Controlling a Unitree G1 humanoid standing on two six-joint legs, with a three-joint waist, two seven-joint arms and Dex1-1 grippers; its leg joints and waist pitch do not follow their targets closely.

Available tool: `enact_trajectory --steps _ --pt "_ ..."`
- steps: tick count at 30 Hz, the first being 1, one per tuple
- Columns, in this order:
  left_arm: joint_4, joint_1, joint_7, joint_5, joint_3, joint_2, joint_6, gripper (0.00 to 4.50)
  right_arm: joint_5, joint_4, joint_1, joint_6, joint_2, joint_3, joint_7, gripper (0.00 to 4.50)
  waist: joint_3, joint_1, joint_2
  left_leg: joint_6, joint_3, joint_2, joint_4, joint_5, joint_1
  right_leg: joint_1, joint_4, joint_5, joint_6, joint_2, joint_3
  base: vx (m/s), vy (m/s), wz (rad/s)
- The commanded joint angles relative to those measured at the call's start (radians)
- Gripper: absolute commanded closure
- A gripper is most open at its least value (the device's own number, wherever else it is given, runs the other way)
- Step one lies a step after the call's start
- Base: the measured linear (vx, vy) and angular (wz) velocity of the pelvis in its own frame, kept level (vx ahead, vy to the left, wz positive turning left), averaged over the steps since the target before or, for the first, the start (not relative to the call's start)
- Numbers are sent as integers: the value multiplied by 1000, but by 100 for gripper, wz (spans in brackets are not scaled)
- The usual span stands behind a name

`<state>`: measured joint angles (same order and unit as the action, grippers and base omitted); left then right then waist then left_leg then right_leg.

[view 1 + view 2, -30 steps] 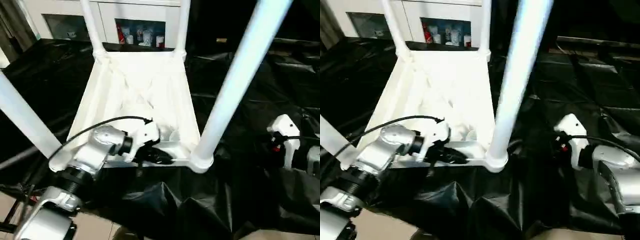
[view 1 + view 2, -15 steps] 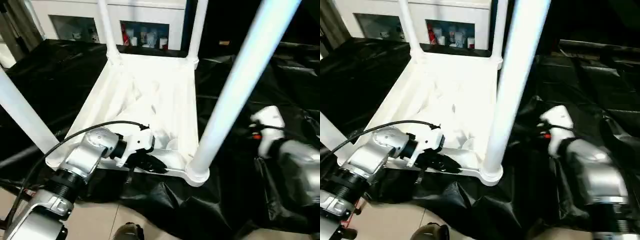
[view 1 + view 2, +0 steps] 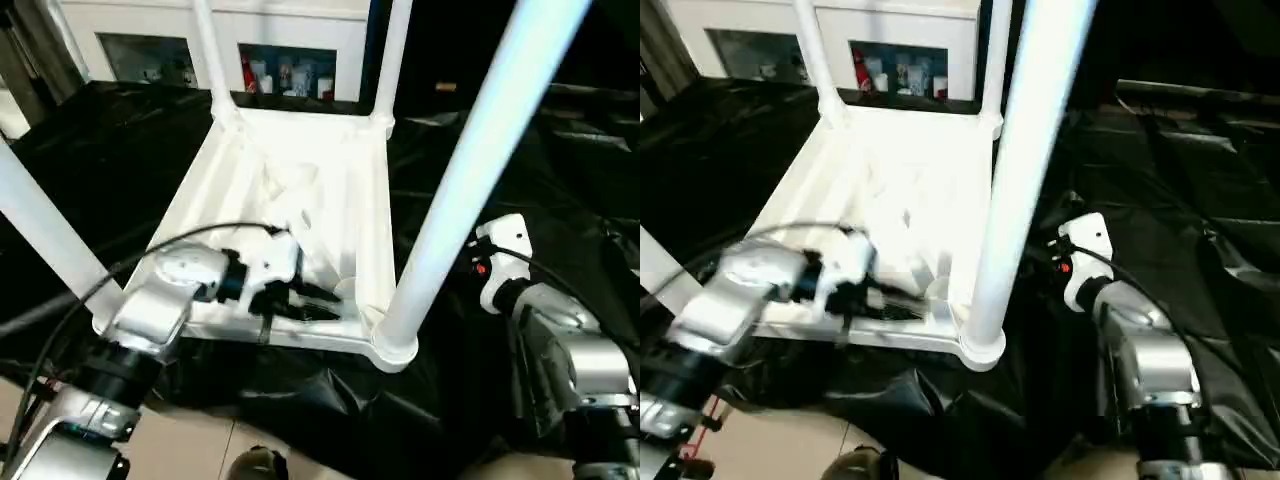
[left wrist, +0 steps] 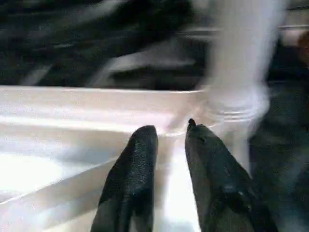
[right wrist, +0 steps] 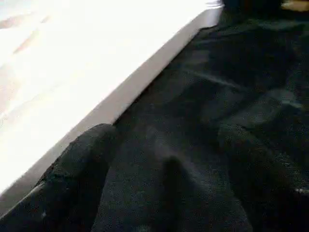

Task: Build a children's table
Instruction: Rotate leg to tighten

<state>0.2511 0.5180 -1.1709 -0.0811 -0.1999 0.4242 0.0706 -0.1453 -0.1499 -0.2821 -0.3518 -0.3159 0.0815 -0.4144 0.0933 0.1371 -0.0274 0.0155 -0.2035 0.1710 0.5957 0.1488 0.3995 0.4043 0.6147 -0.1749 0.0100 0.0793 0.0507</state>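
Left wrist view: the left gripper (image 4: 171,133) has its two black fingers (image 4: 137,159) slightly parted, a narrow gap between the tips, nothing pinched between them. The tips lie over the ribbed underside of the tabletop (image 4: 72,125), just inside its near rim; whether they touch the plastic cannot be told. Just beyond the tips and to one side stands a corner socket with a leg (image 4: 244,58) seated in it.

Right wrist view: the right gripper (image 5: 166,145) is spread wide, its fingers (image 5: 82,159) far apart and holding nothing. Black cloth (image 5: 231,72) lies between and ahead of them; the tabletop's long white edge runs just beside one finger, apart from it.

Head views: the tabletop lies upside down on the black-draped work table, four legs rising from its corners. The left gripper (image 3: 305,300) reaches over the near rim, between the two near legs. The right gripper (image 3: 490,260) hangs just beside the near right leg (image 3: 470,180), outside the tabletop. Beyond both grippers stand the two far legs, and farther still a white cabinet (image 3: 290,40).
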Motion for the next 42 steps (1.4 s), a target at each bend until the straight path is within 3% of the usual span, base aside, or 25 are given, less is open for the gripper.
enact_trajectory --steps 1,4,6,8,9,10,13,18,21,28,29,30,31,32,33,34,35,37,38,39,40,41,42 --pt "-1 5 173 38 76 -23 11 293 25 36 7 16 13 28 58 72 -91 -8 3 38 34 60 -75 288 -35 -33 -72 -283 180 75 -43 0 0 0" --pt "-18 -3 499 37 237 -121 35 273 99 75 31 38 37 25 171 72 -92 -11 11 37 34 59 -73 289 -34 -34 -73 -275 173 73 -42 0 0 0" --pt "-44 -18 556 14 280 -152 42 250 113 88 41 37 41 23 196 37 -94 -9 11 28 35 56 -71 272 -31 -38 -74 -263 168 74 -42 0 0 0" --pt "-158 -96 686 -7 347 -230 172 225 73 169 89 7 76 38 209 18 -92 -12 16 11 35 62 -71 259 -28 -39 -70 -231 175 74 -43 0 0 0" --pt "-192 -129 742 19 356 -250 179 225 62 197 108 0 89 42 217 18 -91 -16 14 -6 36 61 -71 263 -26 -36 -75 -233 170 70 -42 0 0 0" --pt "-223 -173 774 38 356 -270 148 213 56 226 131 -10 101 43 224 7 -91 -19 18 -13 35 59 -71 266 -26 -36 -77 -239 164 69 -41 0 0 0" --pt "-283 -288 754 -5 341 -308 38 206 55 282 184 -25 125 36 237 1 -90 -24 14 -11 37 56 -75 291 -26 -32 -90 -308 125 66 -41 0 0 0" --pt "-323 -440 816 51 333 -322 22 206 40 349 278 -21 162 23 250 1 -77 -36 13 40 46 55 -86 458 -39 -15 -113 -480 56 64 -41 0 0 0" --pt "-376 -464 823 37 331 -336 78 206 33 367 299 -26 174 20 250 1 -73 -38 11 54 52 57 -88 501 -43 -9 -118 -516 44 65 -40 0 0 0" --pt "-395 -482 844 49 292 -324 75 206 39 395 320 -50 192 22 272 1 -74 -47 9 63 55 52 -92 519 -40 -10 -122 -519 20 64 -38 0 0 0" --pt "-395 -483 843 48 291 -324 76 206 39 396 321 -50 193 22 272 1 -77 -52 6 52 56 53 -93 449 -23 -10 -119 -428 39 60 -39 0 0 0" --pt "-400 -486 843 49 287 -324 81 206 42 398 324 -52 193 22 274 1 -87 -54 7 22 50 49 -87 336 -4 -10 -109 -280 76 51 -35 0 0 0" --pt "-406 -488 843 52 284 -324 82 206 46 400 326 -53 193 22 277 1 -97 -56 3 -42 37 40 -77 172 16 10 -104 -81 133 31 -22 0 0 0" --pt "-407 -489 843 51 284 -325 82 206 46 401 327 -53 193 21 277 1 -127 -58 6 -129 28 14 -31 -53 40 28 -87 162 182 22 -10 0 0 0" --pt "-411 -493 849 51 280 -324 87 206 44 405 330 -55 192 20 279 1 -150 -53 3 -176 27 1 -8 -187 43 32 -68 316 207 17 -3 -63 17 -2" --pt "-413 -495 852 52 278 -324 90 206 41 406 331 -55 191 20 279 1 -160 -46 0 -266 31 -9 13 -288 63 51 -74 450 230 14 9 0 0 0" --pt "-414 -498 854 53 275 -323 92 206 38 409 333 -54 191 20 277 1 -157 -47 -1 -298 30 -3 25 -156 77 69 -105 277 224 25 16 -90 22 4" --pt "-417 -503 852 48 270 -320 88 206 36 412 335 -54 190 19 275 1 -147 -45 -5 -252 32 12 34 118 59 85 -143 -114 184 46 25 -111 25 3" --pt "-421 -508 847 44 266 -317 85 206 35 414 337 -54 188 19 275 1 -117 -64 -9 -142 39 19 44 447 13 107 -177 -580 63 53 60 -206 59 -11" --pt "-425 -513 841 42 261 -312 80 206 37 415 338 -54 186 20 276 1 -79 -86 -49 -2 72 74 -49 869 9 96 -106 -741 -88 -25 150 -206 59 -11" --pt "-428 -517 835 46 255 -307 73 206 39 415 338 -55 184 21 278 1 -79 -39 -59 52 66 122 -195 998 156 -39 222 -565 -51 -24 105 88 70 -24" --pt "-431 -521 830 50 249 -302 66 206 42 415 339 -55 182 22 279 1 -64 84 -58 222 -104 32 -236 1187 256 -85 304 -544 18 -71 157 157 23 5" --pt "-435 -526 825 51 245 -300 61 206 45 412 339 -55 181 29 286 1 -107 123 -42 229 -153 52 -155 876 252 -112 326 -759 20 -40 34 157 23 5"
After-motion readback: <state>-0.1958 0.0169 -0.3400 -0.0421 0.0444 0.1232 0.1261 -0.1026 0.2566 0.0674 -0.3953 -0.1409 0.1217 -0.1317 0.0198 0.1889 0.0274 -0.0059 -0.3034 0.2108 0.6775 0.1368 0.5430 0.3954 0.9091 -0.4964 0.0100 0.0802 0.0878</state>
